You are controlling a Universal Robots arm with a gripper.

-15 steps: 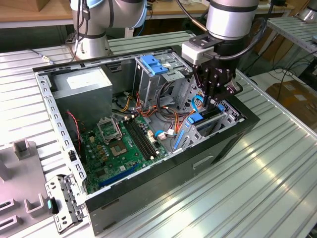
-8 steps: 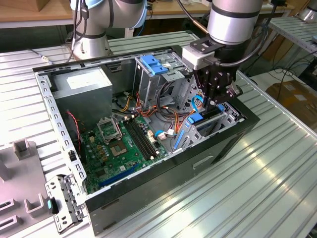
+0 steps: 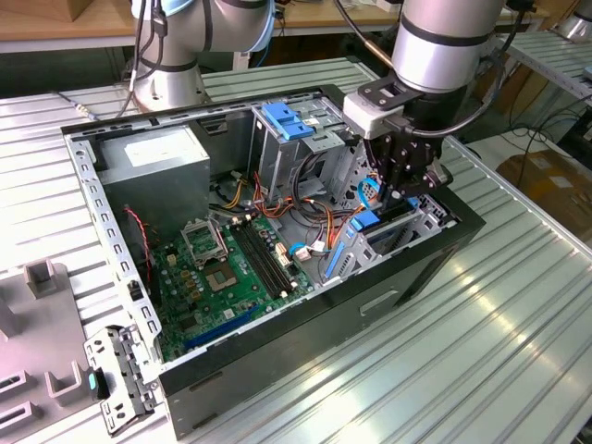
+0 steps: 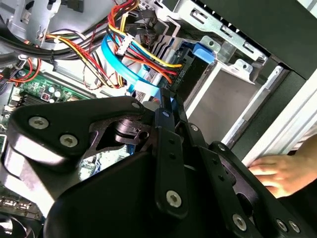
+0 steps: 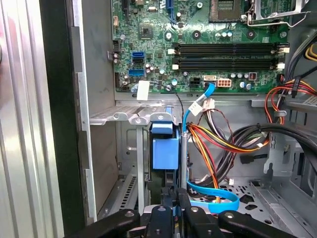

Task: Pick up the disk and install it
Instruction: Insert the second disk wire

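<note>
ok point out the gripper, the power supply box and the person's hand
gripper [image 3: 400,190], exterior view, midway between its fingertips over the drive bay
power supply box [image 3: 157,153], exterior view, on its white label
person's hand [image 4: 282,171], second wrist view, middle of the hand beside the case edge

Exterior view high, oblique; both wrist views close inside case [image 3: 277,370].

The circuit board [image 3: 231,268] is green, the case [image 3: 407,277] black. The disk [image 5: 165,151] looks light blue, though mostly hidden. Wires [image 5: 223,141] run yellow, orange, red and black.
</note>
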